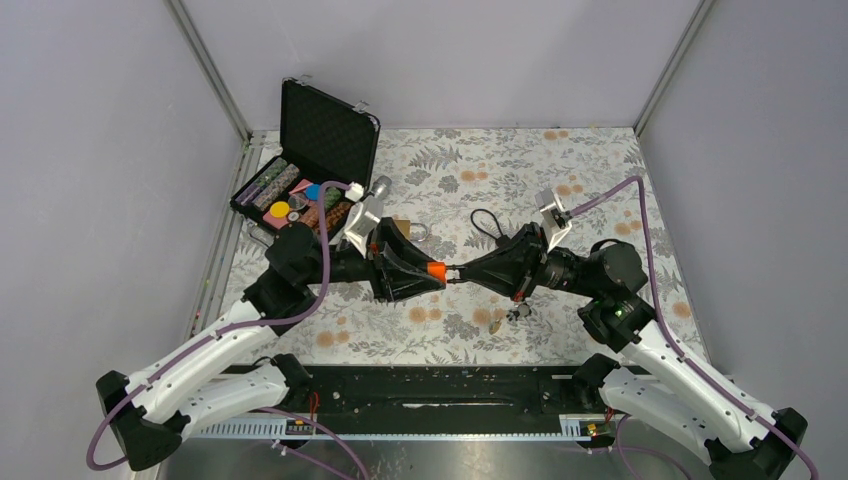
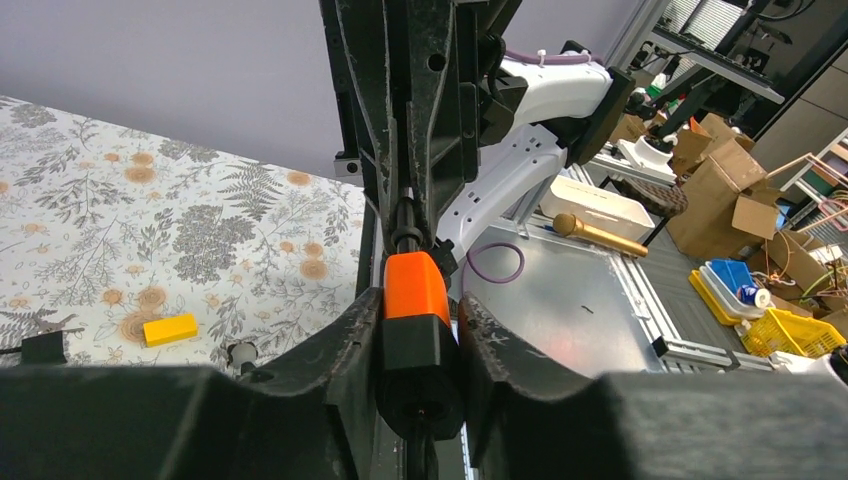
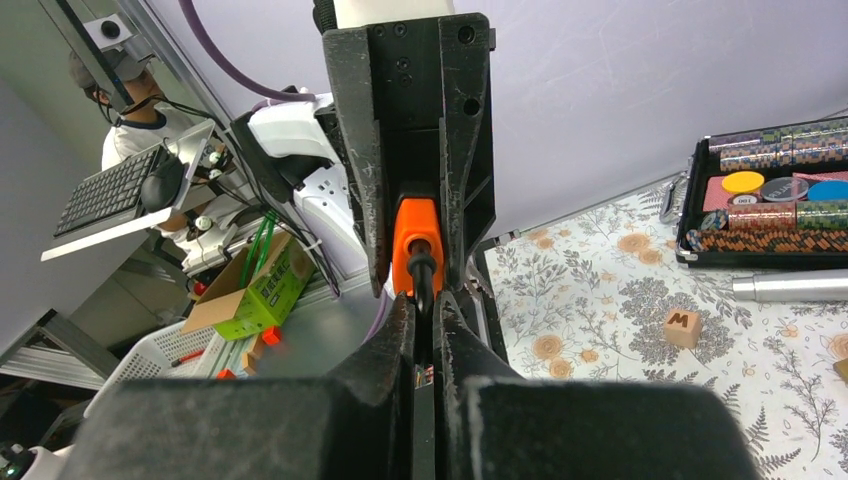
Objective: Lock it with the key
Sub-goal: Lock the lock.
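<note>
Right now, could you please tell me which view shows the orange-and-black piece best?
The left wrist view: the orange-and-black piece sits large and central, clamped in the left gripper. The right wrist view shows only its orange end; the top view, a small orange spot.

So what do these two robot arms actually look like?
They match: the left arm and right arm have white shells low down and black joints above. The left gripper and right gripper are black wedges. A purple cable runs along each.
</note>
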`<state>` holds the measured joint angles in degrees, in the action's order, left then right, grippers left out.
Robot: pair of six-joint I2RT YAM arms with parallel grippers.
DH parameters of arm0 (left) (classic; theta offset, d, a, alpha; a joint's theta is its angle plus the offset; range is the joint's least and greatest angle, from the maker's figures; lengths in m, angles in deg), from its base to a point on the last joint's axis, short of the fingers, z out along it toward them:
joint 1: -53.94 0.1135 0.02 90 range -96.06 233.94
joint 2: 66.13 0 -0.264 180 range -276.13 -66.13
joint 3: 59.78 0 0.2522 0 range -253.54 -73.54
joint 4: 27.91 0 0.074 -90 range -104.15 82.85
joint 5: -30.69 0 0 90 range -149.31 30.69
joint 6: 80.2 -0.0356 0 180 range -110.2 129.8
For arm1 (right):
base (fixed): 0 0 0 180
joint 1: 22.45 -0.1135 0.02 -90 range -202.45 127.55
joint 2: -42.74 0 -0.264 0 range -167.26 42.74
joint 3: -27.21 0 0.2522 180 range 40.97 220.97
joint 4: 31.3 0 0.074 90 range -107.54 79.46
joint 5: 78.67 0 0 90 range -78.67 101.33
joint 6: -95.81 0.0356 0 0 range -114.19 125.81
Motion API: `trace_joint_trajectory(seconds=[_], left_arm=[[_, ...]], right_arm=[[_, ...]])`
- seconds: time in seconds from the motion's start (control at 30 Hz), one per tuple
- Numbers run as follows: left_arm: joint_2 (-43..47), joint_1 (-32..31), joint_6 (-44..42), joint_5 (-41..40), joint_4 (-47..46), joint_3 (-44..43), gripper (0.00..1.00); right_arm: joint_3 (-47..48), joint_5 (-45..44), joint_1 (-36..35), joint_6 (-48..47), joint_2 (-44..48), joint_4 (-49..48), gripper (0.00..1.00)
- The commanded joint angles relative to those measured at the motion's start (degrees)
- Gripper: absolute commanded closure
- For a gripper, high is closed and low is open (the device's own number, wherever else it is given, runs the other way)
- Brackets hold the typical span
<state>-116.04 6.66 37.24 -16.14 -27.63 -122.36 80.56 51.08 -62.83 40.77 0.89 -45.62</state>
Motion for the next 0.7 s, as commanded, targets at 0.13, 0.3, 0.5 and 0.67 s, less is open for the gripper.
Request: trace_joint_trajectory(seconds=[0.13, 0.3, 0.5, 0.67], left_arm=[[1.0, 0.1, 0.4, -0.8, -2.3, 0.8, 1.0], [-1.0, 0.1, 3.0, 0.0, -5.5, 0.7, 1.0], [-6.0, 0.1, 6.7, 1.7, -8.9, -0.8, 1.0], [-8.6, 0.0, 8.0, 2.2, -10.7, -1.6, 1.0]], right_arm=[[2.6, -3.3, 0.1, 0.0, 0.6, -5.5, 1.0], [2.8, -1.4, -0.5, 0.1, -1.7, -7.1, 1.0], [3.5, -4.7, -4.8, -3.5, -4.2, -4.8, 1.0], [3.7, -5.7, -6.6, -4.1, -6.7, -4.8, 1.0]])
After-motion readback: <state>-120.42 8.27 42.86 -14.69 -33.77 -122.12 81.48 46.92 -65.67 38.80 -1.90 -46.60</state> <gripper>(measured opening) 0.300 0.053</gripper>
